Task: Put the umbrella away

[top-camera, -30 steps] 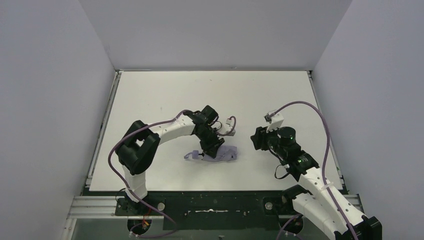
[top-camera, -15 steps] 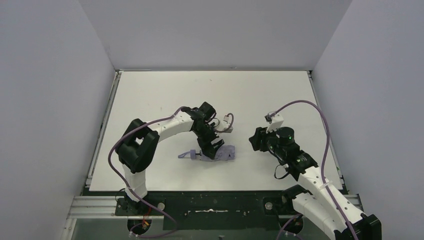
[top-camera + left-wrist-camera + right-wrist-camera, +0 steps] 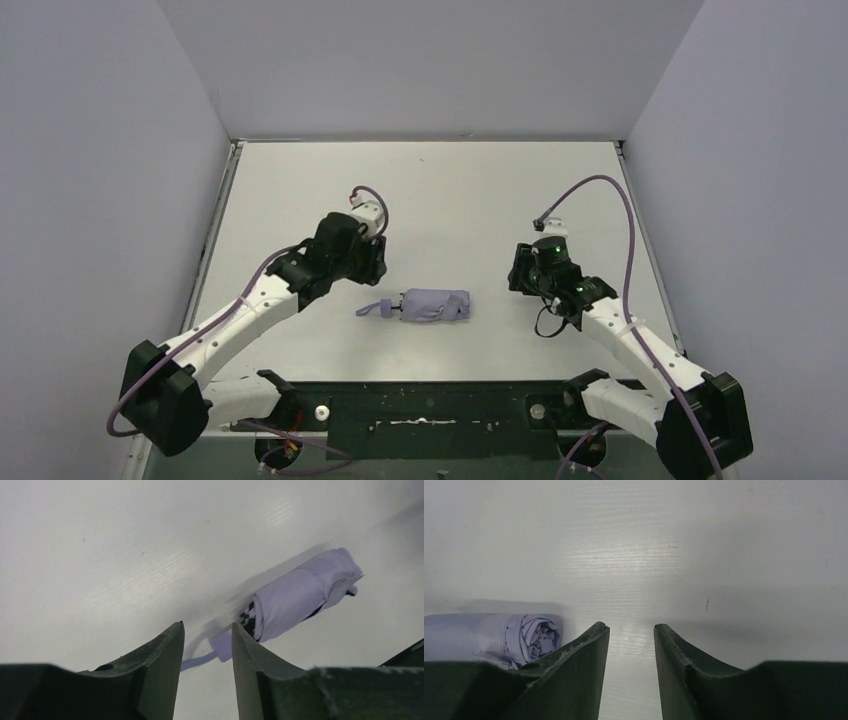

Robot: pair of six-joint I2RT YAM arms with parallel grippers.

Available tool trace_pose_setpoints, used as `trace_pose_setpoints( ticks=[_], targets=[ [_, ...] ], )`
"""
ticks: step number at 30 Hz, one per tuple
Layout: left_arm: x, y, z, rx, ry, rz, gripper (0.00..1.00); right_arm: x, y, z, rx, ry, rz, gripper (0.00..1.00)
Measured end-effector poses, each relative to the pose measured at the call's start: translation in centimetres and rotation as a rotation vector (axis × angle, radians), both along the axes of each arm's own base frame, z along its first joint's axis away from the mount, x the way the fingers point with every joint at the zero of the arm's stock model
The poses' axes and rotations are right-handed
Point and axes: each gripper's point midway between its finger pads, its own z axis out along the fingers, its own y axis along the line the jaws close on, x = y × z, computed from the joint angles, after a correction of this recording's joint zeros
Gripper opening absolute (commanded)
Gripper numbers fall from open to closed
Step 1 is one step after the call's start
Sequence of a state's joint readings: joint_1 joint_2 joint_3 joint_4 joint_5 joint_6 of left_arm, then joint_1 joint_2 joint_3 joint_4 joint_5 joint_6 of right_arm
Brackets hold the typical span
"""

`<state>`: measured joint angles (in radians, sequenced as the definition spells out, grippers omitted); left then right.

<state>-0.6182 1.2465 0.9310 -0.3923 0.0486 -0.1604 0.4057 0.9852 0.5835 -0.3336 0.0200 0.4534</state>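
At table centre: umbrella (image 3: 435, 305) lies flat on white table (image 3: 480, 190), collapsed and rolled into a short lavender bundle. Nothing touching it.
Umbrella, left end: handle (image 3: 222, 646) and thin wrist strap (image 3: 368, 310) point toward L arm's side. Bit of black shows where canopy meets handle.
Umbrella, right end: R wrist view shows pleats tucked in a tight spiral (image 3: 536, 635). Can't tell if a tie strap is fastened round the roll.
L gripper (image 3: 376, 263): up-left of umbrella, near handle end but apart from it. Jaws parted a little, nothing between them (L wrist view (image 3: 206, 630), handle and strap show in the gap, beyond the fingers). Released, empty.
R gripper (image 3: 518, 276): right of umbrella, well apart, aimed past its tip end. Jaws parted a little, empty (R wrist view (image 3: 630, 630)).
Step in hand (judged): folding/rolling looks done; both arms stand off from the bundle. No bag, sleeve or bin in any view, so "put away" prob. means this packed-down state.
Progress (judged): at or v. near the end.
Next move (judged): only clear both arms off toward their bases w/o brushing strap or roll. If canopy loosens, L pins handle end, R re-tightens roll.
Risk: strap loop lies closest to L fingers; a low sweep could snag it and drag the bundle.
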Motion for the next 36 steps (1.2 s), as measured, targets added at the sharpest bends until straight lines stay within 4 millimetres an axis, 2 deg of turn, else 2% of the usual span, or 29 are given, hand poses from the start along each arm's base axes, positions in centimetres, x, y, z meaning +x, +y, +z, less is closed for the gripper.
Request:
trace_pose_setpoints(
  ticks=[2, 4, 7, 11, 12, 21, 29, 36],
  targets=[
    [-1.1, 1.8, -1.2, -0.013, 0.028, 0.116, 0.10, 0.1, -0.1, -0.7, -0.015, 0.051, -0.029, 0.33],
    [-2.6, 3.7, -3.4, -0.019, 0.077, 0.227, 0.00, -0.1, 0.1, -1.6, -0.032, 0.101, -0.039, 0.31],
    [-4.9, 5.8, -6.9, 0.005, 0.162, 0.329, 0.00, -1.2, 1.2, -3.2, -0.066, 0.169, -0.013, 0.20],
    [-6.3, 6.6, -9.2, 0.018, 0.231, 0.384, 0.00, -2.7, 3.2, -5.1, -0.110, 0.236, 0.036, 0.00],
    [-6.4, 6.6, -9.6, 0.019, 0.239, 0.390, 0.00, -3.0, 3.6, -5.6, -0.116, 0.252, 0.046, 0.00],
    [-6.0, 5.2, -13.9, 0.072, 0.335, 0.378, 0.00, -3.0, 4.6, -8.5, -0.157, 0.319, 0.049, 0.00],
    [-4.0, 2.0, -13.9, 0.027, 0.303, 0.321, 0.00, -1.4, 6.9, -8.5, -0.128, 0.296, 0.103, 0.00],
    [-4.0, -1.0, -13.9, 0.047, 0.277, 0.247, 0.00, -0.6, 11.4, -8.3, -0.051, 0.289, 0.198, 0.00]
  ],
)
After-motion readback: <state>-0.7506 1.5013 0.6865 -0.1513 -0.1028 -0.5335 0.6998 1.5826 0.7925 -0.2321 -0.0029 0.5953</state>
